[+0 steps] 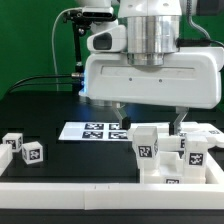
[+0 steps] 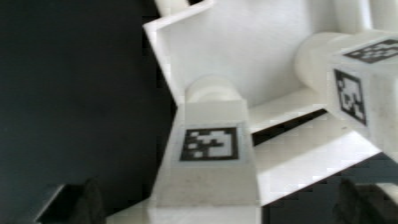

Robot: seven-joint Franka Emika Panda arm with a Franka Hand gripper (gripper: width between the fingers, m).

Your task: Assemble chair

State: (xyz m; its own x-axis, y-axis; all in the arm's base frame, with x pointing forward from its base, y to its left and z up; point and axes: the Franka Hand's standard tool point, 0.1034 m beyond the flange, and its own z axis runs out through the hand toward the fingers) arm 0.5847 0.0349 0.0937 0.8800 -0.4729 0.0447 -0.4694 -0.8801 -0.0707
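Seen from the exterior view, the marker board (image 1: 98, 130) lies flat on the black table (image 1: 40, 105). Just beside the board, at its end on the exterior view's right and nearer the camera, stands the chair (image 1: 165, 158), a partly joined white block with its tags facing the camera. A loose piece (image 1: 33, 152) and a second loose piece (image 1: 12, 143) sit apart from the board, off its other end. The gripper (image 1: 152, 118) hangs above the board's right end and the chair, one dark finger reaching down to the chair's top. The border rail (image 1: 60, 195) runs nearer the camera than the board.

In the wrist view, a tagged leg (image 2: 210, 140) rises between the dark fingertips (image 2: 71, 203). The fingers are spread wide, each clear of the leg and pinching nothing. Beyond the leg are a flat panel (image 2: 205, 45) and another tagged block (image 2: 361, 70).
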